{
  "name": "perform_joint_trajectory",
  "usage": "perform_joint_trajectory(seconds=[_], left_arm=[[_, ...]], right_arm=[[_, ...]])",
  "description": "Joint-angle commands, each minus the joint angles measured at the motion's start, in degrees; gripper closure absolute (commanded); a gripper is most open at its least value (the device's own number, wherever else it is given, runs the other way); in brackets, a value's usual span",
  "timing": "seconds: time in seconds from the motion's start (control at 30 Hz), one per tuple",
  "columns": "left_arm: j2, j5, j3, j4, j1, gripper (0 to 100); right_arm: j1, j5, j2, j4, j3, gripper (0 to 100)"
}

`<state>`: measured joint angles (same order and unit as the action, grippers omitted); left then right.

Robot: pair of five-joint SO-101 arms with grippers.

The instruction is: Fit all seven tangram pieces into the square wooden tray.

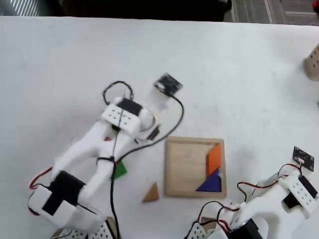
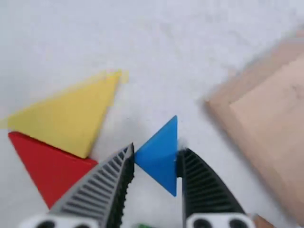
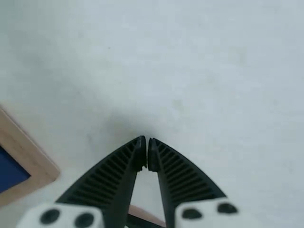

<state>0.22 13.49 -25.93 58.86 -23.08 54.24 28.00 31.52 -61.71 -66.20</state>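
My left gripper (image 2: 154, 154) is shut on a small blue triangle (image 2: 161, 152), one finger on each side of it, just above the white table. A yellow triangle (image 2: 66, 116) and a red piece (image 2: 47, 168) lie touching each other beside it. The square wooden tray (image 1: 174, 169) holds an orange piece (image 1: 214, 158) and a dark blue triangle (image 1: 210, 181) along its right side. A green piece (image 1: 119, 170) and a tan triangle (image 1: 151, 192) lie left of the tray. My right gripper (image 3: 145, 148) is shut and empty over bare table, beside a corner of the tray (image 3: 28, 161).
The left arm (image 1: 124, 115) stretches over the table left of the tray, with black cables looping around it. The right arm (image 1: 294, 191) sits at the front right corner. A small black board (image 1: 168, 84) on the left arm is its wrist camera. A pale perforated object (image 1: 313, 62) stands at the right edge.
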Motion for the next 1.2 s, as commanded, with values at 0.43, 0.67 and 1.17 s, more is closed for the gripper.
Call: perform_joint_trajectory(seconds=[0.43,0.67,1.17], left_arm=[[-3.2,14.7,-2.2,1.2,-29.1,96],[-3.2,14.6,-5.6,-8.2,-30.9,96],[-3.6,15.0,-6.2,-6.2,-25.3,64]], right_arm=[[-0.5,0.4,1.5,-0.2,0.3,98.1],[-0.6,0.4,1.5,-0.1,0.3,98.1],[-0.6,0.4,1.4,0.0,0.3,98.1]])
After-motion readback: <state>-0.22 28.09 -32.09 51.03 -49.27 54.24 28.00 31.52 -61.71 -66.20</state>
